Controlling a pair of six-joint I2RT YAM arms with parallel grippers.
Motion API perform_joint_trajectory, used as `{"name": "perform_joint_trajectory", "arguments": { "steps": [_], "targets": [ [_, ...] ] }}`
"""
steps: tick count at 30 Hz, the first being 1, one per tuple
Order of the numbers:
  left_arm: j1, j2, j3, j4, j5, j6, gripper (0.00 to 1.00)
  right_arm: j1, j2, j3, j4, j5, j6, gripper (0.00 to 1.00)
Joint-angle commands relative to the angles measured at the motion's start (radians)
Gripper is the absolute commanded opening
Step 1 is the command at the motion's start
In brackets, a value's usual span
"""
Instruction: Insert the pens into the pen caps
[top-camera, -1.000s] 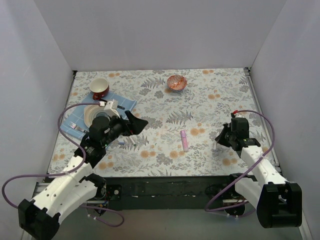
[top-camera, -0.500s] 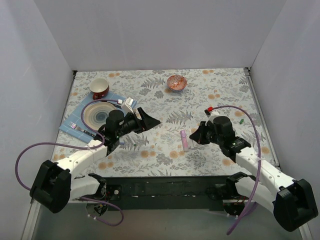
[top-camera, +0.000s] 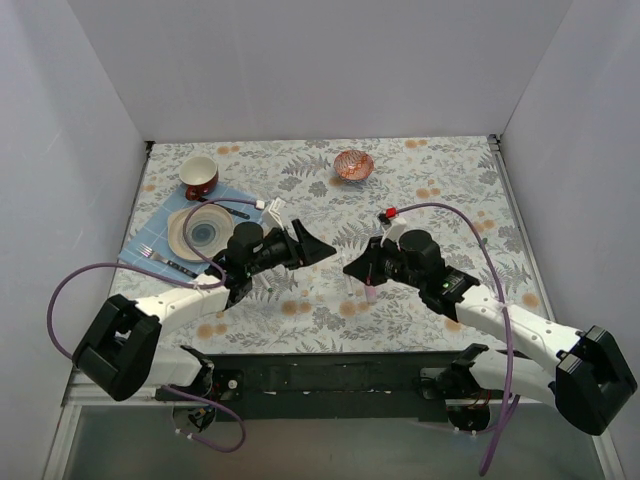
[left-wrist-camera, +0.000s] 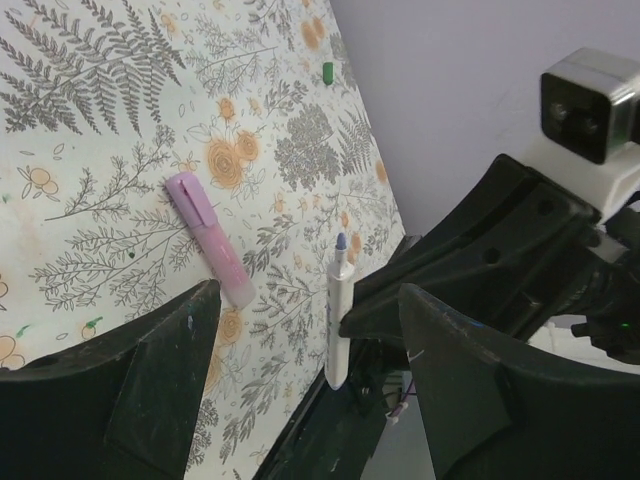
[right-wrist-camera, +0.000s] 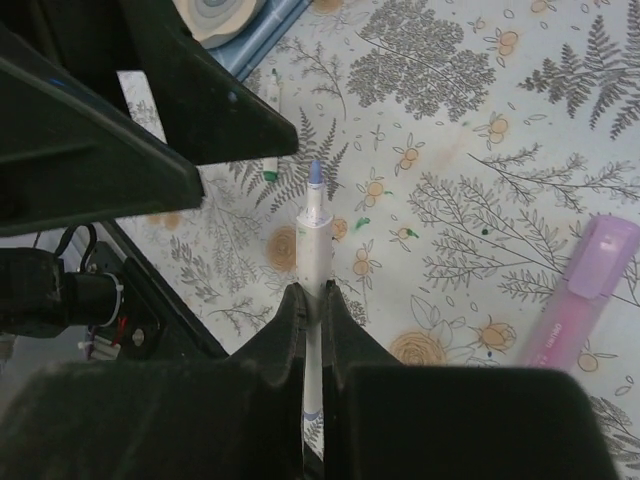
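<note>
My right gripper (right-wrist-camera: 313, 295) is shut on a slim white pen (right-wrist-camera: 312, 235) with a blue tip and holds it above the cloth, tip pointing across the front of my left gripper. My left gripper (left-wrist-camera: 310, 400) is open and empty, its jaws spread wide facing that pen (left-wrist-camera: 337, 310). In the top view the two grippers (top-camera: 318, 250) (top-camera: 352, 270) nearly meet at mid-table. The pale-pink marker (left-wrist-camera: 210, 240) lies flat partly under the right one, also in the right wrist view (right-wrist-camera: 585, 290). A second white pen with a green tip (right-wrist-camera: 270, 130) lies on the near side of the left gripper. A green cap (left-wrist-camera: 327, 71) lies far right. The other caps are hidden.
A plate (top-camera: 205, 232) on a blue cloth with dark-handled cutlery and a red cup (top-camera: 199, 175) stand at the back left. An orange wire bowl (top-camera: 353, 164) stands at the back centre. The table's near edge (left-wrist-camera: 300, 420) runs just below the held pen.
Both arms have swung toward the middle: the right gripper moved left with the white pen, the left gripper moved right, and they now face each other closely.
</note>
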Motion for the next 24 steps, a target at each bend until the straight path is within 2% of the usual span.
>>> {"name": "perform_joint_trajectory", "arguments": {
  "steps": [1, 7, 13, 14, 15, 17, 18, 19, 21, 22, 24],
  "targets": [
    [-0.021, 0.023, 0.028, 0.034, -0.011, 0.003, 0.70, 0.038, 0.025, 0.082, 0.089, 0.033, 0.017, 0.01],
    [-0.030, 0.047, 0.050, 0.039, -0.013, 0.010, 0.69, 0.074, 0.037, 0.102, 0.095, 0.036, 0.022, 0.01],
    [-0.037, 0.070, 0.053, 0.061, 0.003, 0.004, 0.56, 0.092, 0.048, 0.111, 0.092, 0.042, 0.023, 0.01],
    [-0.039, 0.075, 0.051, 0.070, 0.009, 0.000, 0.53, 0.094, 0.052, 0.113, 0.091, 0.043, 0.023, 0.01],
    [-0.039, 0.076, 0.051, 0.073, 0.013, -0.001, 0.44, 0.094, 0.054, 0.111, 0.092, 0.043, 0.025, 0.01],
    [-0.040, 0.081, 0.050, 0.084, 0.029, -0.013, 0.33, 0.098, 0.060, 0.108, 0.095, 0.040, 0.029, 0.01],
    [-0.042, 0.083, 0.051, 0.090, 0.035, -0.019, 0.26, 0.100, 0.061, 0.107, 0.095, 0.039, 0.029, 0.01],
    [-0.041, 0.081, 0.047, 0.094, 0.049, -0.024, 0.14, 0.103, 0.064, 0.105, 0.100, 0.034, 0.032, 0.01],
    [-0.041, 0.076, 0.046, 0.101, 0.055, -0.038, 0.02, 0.101, 0.069, 0.099, 0.103, 0.011, 0.034, 0.02],
    [-0.040, 0.073, 0.043, 0.101, 0.055, -0.041, 0.00, 0.103, 0.071, 0.095, 0.106, 0.002, 0.034, 0.14],
    [-0.040, 0.063, 0.040, 0.104, 0.061, -0.047, 0.00, 0.103, 0.069, 0.070, 0.133, -0.038, 0.037, 0.28]
  ]
}}
